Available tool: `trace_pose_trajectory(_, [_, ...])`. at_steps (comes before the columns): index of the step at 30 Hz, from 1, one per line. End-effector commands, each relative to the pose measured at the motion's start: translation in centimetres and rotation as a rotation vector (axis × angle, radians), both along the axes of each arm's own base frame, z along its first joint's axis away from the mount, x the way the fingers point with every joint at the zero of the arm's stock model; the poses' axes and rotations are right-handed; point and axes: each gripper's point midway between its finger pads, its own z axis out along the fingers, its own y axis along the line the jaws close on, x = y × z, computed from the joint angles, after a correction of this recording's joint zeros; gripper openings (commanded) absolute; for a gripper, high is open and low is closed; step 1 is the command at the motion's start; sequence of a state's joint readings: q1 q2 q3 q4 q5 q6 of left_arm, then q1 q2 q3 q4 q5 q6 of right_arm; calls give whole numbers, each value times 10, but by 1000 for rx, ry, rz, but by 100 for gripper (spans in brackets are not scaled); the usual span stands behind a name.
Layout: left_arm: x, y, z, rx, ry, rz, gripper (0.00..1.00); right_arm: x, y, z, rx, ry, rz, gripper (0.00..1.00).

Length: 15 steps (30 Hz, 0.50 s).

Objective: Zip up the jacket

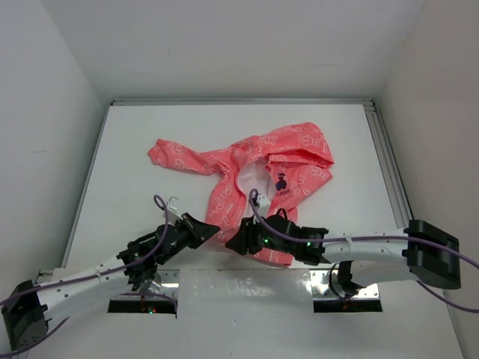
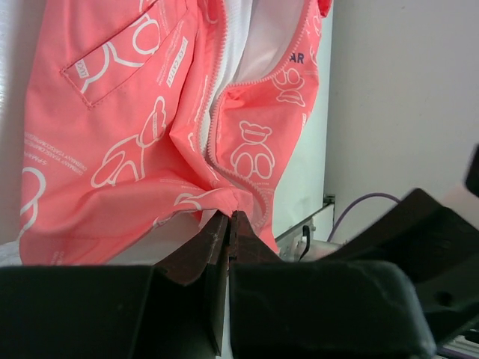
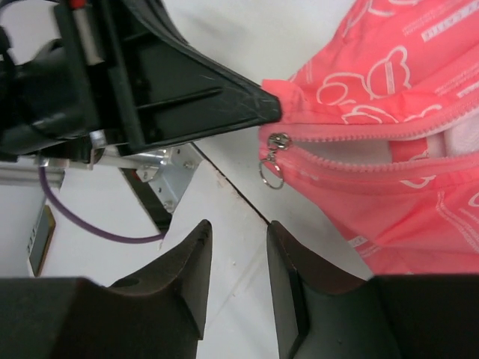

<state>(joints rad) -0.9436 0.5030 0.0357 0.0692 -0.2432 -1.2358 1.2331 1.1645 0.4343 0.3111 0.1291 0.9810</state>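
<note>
Looking down at a coral-pink jacket (image 1: 224, 196) with pale bear prints, spread out roughly mid-way across the white table (image 1: 135, 149). Hood end toward the far wall, hem end toward the arm bases, one sleeve flung out to the left. Front wide open up at the chest, showing white lining (image 2: 262, 45) between the two rows of zipper teeth, plus a small dark emblem (image 1: 281, 182) beside the opening. Got the left gripper (image 2: 228, 221) pinched down hard on the jacket's bottom edge, right at the foot of the zipper. Fabric bunched up into the closed tips, basically zero gap between them. Got the right gripper (image 3: 238, 228) just beside it at the same hem corner, fingers parted by a narrow gap and holding nothing, only bare table visible in between. From the right wrist view, can make out the metal zipper slider (image 3: 278, 140) sitting low on the track, right next to the left gripper's tip. Little wire pull ring (image 3: 271, 173) dangling off it. Near the right fingertips but clearly apart from them, no contact. Can't tell whether both rows of teeth are actually seated in the slider.
</note>
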Motion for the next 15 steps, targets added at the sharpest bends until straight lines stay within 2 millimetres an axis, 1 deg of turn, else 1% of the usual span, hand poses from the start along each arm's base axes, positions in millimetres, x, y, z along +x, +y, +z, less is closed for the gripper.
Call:
trace_pose_trajectory(1, [-2, -6, 11, -37, -11, -18, 0, 4, 16, 11, 101, 40, -37, 35])
trace_pose_trajectory(2, [-3, -6, 11, -45, -8, -20, 0, 3, 16, 7, 101, 57, -39, 34])
trace_pose_trajectory(3, [-4, -5, 5, -41, -1, -21, 0, 3, 18, 3, 106, 86, -52, 34])
trace_pose_trajectory(6, [-5, -6, 6, -51, -1, -28, 0, 6, 16, -4, 129, 105, -88, 35])
trace_pose_trajectory(9, [-5, -6, 4, -53, -1, -29, 0, 7, 17, -6, 125, 108, -93, 36])
trace_pose_trajectory(10, [-5, -7, 5, -60, -3, -30, 0, 7, 18, -8, 119, 111, -94, 36])
trace_pose_trajectory(12, [-5, -8, 9, -54, -10, -39, 0, 7, 23, -6, 136, 117, -91, 37])
trace_pose_trajectory(13, [-5, -9, 10, -56, -13, -43, 0, 7, 23, -10, 128, 123, -90, 37])
trace_pose_trajectory(15, [-6, -9, 8, -61, -13, -42, 0, 8, 26, -10, 137, 127, -92, 37])
